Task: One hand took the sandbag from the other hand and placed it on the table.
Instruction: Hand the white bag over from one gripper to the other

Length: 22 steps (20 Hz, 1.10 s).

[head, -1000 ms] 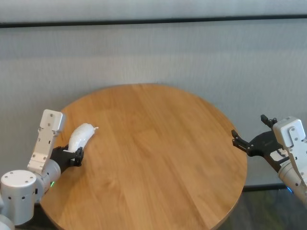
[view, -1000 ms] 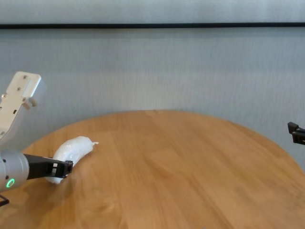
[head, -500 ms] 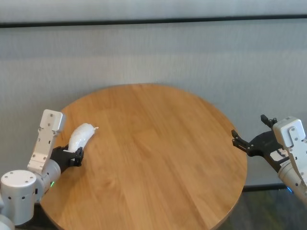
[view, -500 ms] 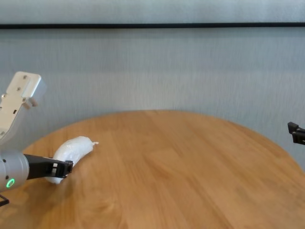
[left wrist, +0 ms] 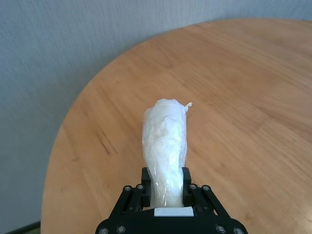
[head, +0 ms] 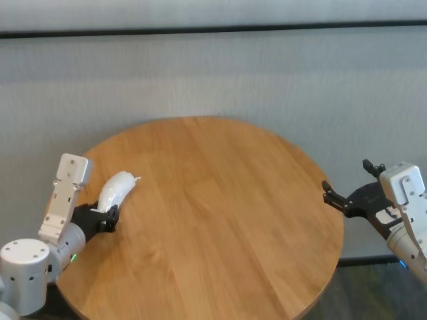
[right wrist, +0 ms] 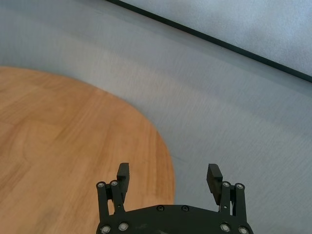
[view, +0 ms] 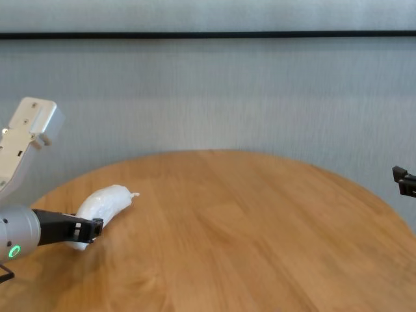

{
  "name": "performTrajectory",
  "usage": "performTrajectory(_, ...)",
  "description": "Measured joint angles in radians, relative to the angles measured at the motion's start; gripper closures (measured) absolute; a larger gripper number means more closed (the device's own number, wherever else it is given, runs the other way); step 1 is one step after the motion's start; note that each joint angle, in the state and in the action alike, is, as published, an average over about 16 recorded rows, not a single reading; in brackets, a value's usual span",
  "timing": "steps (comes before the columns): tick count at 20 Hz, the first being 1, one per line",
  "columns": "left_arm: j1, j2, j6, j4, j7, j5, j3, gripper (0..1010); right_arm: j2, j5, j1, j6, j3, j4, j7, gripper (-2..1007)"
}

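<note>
left end effector [head: 107, 218] clamps the white lumpy plastic-wrapped sandbag [head: 115, 191] above the round wooden table [head: 220, 220]; right end effector [head: 348, 192], jaws wide, beside the table's right edge.

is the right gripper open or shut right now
Open. The right gripper has its two fingers spread wide with nothing between them, just off the table edge. The sandbag is in the left gripper.

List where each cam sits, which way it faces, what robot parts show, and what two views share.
Head: high, looking down on the table; both arms, right claw open at the rim.
Chest: low, facing the wall; left forearm.
Left wrist: along the left claw, shut on the sandbag.
Right wrist: past open fingers to the table rim.
Head and chest share the sandbag.
</note>
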Motion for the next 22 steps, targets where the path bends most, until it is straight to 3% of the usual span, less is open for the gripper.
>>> performTrajectory(9, 0.022, 0.000, -0.066, -0.020, -0.082, -0.015, -0.025, 642, 0.000, 0.000, 0.000, 0.000, 0.000, 0.000, 0.000, 4)
performTrajectory(22, 0.070, 0.006, -0.180, -0.084, -0.238, -0.069, -0.056, 642, 0.000, 0.000, 0.000, 0.000, 0.000, 0.000, 0.000, 4)
